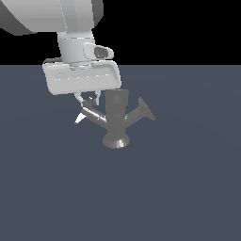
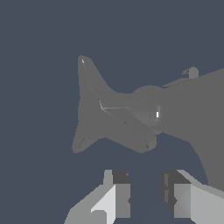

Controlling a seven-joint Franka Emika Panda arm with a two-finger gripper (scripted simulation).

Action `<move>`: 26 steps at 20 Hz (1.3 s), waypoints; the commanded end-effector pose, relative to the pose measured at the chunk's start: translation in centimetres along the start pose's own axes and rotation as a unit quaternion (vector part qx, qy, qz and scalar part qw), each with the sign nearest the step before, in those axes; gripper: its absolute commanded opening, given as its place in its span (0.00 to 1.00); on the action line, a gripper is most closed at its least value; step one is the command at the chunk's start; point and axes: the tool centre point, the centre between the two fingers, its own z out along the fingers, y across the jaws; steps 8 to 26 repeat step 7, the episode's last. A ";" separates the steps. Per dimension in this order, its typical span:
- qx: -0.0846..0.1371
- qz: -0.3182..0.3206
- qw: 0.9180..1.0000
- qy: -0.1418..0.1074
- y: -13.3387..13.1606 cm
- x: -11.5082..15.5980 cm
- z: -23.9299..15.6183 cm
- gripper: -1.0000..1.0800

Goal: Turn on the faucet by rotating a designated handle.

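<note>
The faucet [image 1: 116, 123] is a small dull-grey fixture with an upright cylinder body, a flared round foot and two slanted arms. The handle [image 1: 90, 116] is the arm on the exterior view's left, with a bright glint on its flared tip. My gripper [image 1: 88, 100] hangs just above the handle, close beside the body's top. Its fingers [image 1: 80, 98] are apart with nothing between them. In the wrist view the gripper [image 2: 146, 194] is open and empty, the flared handle [image 2: 94, 109] lies beyond the fingertips, and the faucet [image 2: 192, 109] body fills one side.
The faucet stands on a flat dark blue-grey floor [image 1: 188, 188]. Its duller second arm [image 1: 141, 111] slants to the exterior view's right. My white hand and arm [image 1: 80, 77] come down from above on the exterior view's left.
</note>
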 end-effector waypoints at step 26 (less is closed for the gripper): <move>0.058 0.222 0.971 0.070 8.8 8.4 0.1 0.24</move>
